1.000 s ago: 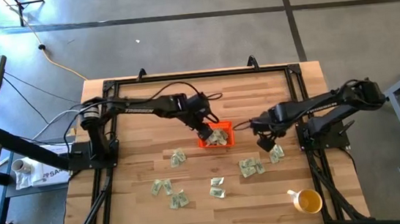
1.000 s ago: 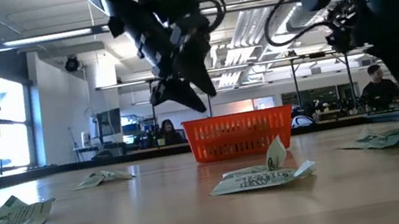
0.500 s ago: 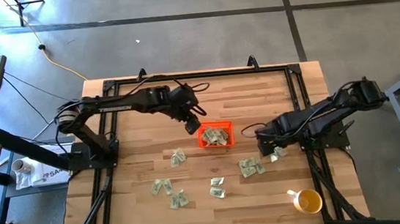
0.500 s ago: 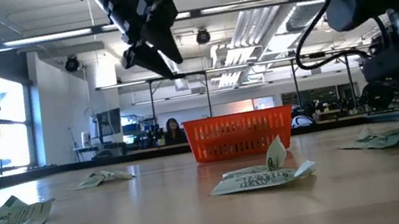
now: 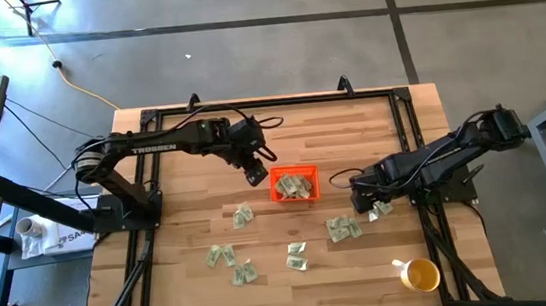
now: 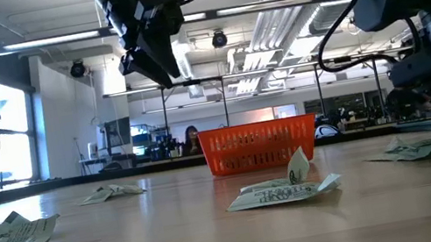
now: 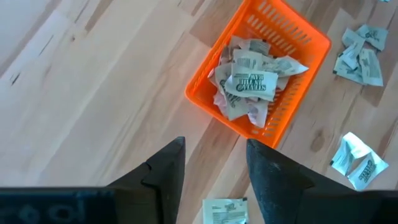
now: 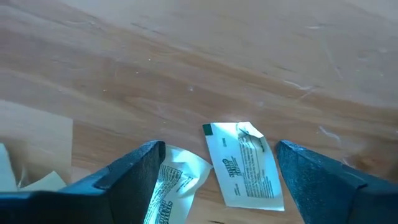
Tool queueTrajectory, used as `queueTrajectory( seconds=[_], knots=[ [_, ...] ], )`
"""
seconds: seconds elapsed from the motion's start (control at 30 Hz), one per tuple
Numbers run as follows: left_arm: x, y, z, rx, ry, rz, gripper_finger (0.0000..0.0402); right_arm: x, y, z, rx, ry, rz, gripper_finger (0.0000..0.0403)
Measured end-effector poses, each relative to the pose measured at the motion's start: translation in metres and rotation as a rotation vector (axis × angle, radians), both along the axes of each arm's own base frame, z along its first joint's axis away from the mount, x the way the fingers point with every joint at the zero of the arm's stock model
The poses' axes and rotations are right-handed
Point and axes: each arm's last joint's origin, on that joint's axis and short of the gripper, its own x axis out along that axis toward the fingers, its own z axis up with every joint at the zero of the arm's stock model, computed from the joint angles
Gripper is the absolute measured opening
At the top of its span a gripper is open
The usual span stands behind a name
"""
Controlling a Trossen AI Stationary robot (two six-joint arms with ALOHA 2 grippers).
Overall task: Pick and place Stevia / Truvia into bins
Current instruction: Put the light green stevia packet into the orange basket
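The orange bin [image 5: 294, 184] stands mid-table with several Stevia packets [image 7: 249, 84] heaped inside. More packets lie flat on the wood in front of it [image 5: 243, 215], [image 5: 296, 256], [image 5: 342, 228]. My left gripper [image 5: 255, 175] hangs open and empty well above the table, just left of the bin [image 7: 298, 37]. My right gripper [image 5: 366, 204] points straight down, low over the table at the right, and is open. Its fingers [image 8: 134, 177] stand on either side of two packets [image 8: 245, 165] lying on the wood.
A yellow cup [image 5: 420, 275] stands at the near right corner. Loose packets [image 5: 221, 255] are scattered over the near half of the table. A black frame [image 5: 268, 103] runs around the table's edges. The far half of the wood is bare.
My left gripper has risen from over the bin and drawn back toward the table's left and far side. My right gripper has sunk toward the packets at the right and rolled about its own axis.
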Motion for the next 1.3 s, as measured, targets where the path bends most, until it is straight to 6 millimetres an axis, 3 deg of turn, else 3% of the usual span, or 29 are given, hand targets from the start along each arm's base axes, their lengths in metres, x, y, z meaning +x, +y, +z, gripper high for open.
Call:
queueTrajectory(
  seconds=[0.27, 0.63, 0.83, 0.9, 1.0, 1.3],
  knots=[
    [0.0, 0.0, 0.0, 0.008, 0.002, 0.004, 0.0197, 0.003, 0.001, 0.0, 0.035, -0.025, 0.004, 0.0238],
    [0.0, 0.0, 0.0, 0.017, 0.004, 0.006, 0.0195, 0.009, 0.002, 0.001, 0.063, -0.082, 0.0, 0.0073],
    [-0.001, 0.0, 0.0, 0.014, 0.01, 0.009, 0.0195, 0.026, 0.001, 0.017, -0.043, -0.172, 0.027, 0.0007],
    [-0.001, 0.0, -0.001, 0.011, 0.016, 0.01, 0.0195, 0.03, 0.0, 0.023, -0.08, -0.197, 0.043, 0.0015],
    [-0.002, 0.0, -0.001, 0.01, 0.02, 0.012, 0.0195, 0.034, -0.003, 0.027, -0.097, -0.215, 0.052, 0.0058],
    [-0.004, 0.0, -0.002, 0.003, 0.048, 0.012, 0.0195, 0.036, -0.02, 0.029, -0.144, -0.213, 0.038, 0.0252]
  ],
)
